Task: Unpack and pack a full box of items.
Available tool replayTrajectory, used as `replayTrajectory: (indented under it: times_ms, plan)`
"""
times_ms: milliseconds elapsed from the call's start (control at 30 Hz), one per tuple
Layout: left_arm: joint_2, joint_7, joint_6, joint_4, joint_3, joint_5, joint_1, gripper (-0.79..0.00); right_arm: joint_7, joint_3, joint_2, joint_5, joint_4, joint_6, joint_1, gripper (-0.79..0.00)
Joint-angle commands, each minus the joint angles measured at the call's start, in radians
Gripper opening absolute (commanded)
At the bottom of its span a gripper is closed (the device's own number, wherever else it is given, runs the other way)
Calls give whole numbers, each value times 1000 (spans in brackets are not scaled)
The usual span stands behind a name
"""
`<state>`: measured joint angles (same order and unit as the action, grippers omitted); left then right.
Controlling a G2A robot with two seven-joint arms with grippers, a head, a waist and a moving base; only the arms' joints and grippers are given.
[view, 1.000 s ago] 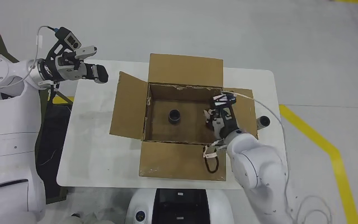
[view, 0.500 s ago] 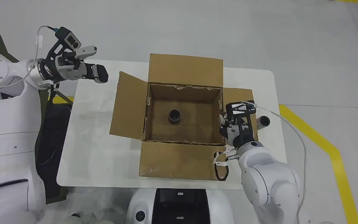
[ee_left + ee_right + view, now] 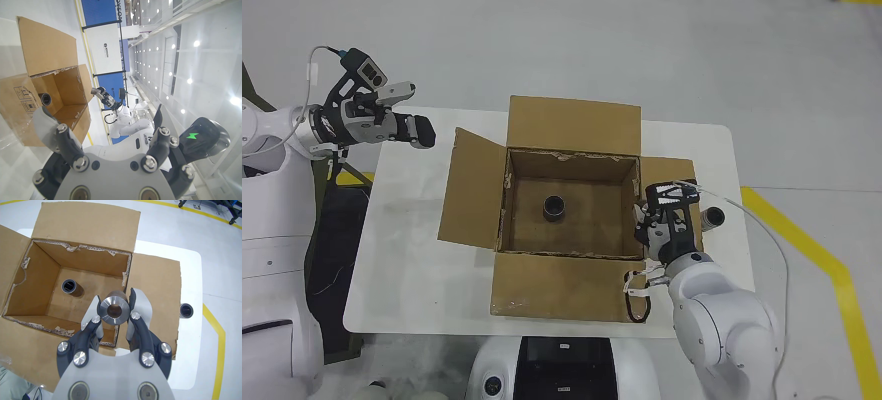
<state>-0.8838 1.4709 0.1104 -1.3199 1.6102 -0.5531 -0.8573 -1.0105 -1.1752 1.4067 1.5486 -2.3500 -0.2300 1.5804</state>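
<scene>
Over the right wall of the box [image 3: 130, 262], our right gripper [image 3: 115, 303] pinches one cylinder [image 3: 114, 313]. We judge unpacking part done: a second cylinder [image 3: 186, 310] lies on the table [image 3: 189, 275] beside the flap [image 3: 155, 285], a third cylinder [image 3: 70, 288] waits inside. Our left gripper [image 3: 100, 118] hangs wide, empty, well off.

open box [image 3: 474, 200] holds one upright cylinder [image 3: 555, 208]; second cylinder [image 3: 713, 216] beside right flap; third cylinder [image 3: 115, 310] held aloft.

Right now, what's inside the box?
One dark cylinder stands upright on the box floor. In the right wrist view, the right gripper, shut on a second cylinder, covers one floor corner.
</scene>
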Motion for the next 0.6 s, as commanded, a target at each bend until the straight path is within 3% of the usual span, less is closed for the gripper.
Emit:
replayTrajectory:
  times_ms: [0, 267, 567]
  plan:
    - [0, 0, 0, 0, 0, 0, 0, 0, 0, 0, 0, 0, 0, 0, 0, -785]
    - [0, 0, 0, 0, 0, 0, 0, 0, 125, -68, -4, -46, 0, 10, 52, -785]
    - [0, 0, 0, 0, 0, 0, 0, 0, 247, -234, -14, -140, 0, 23, 167, -785]
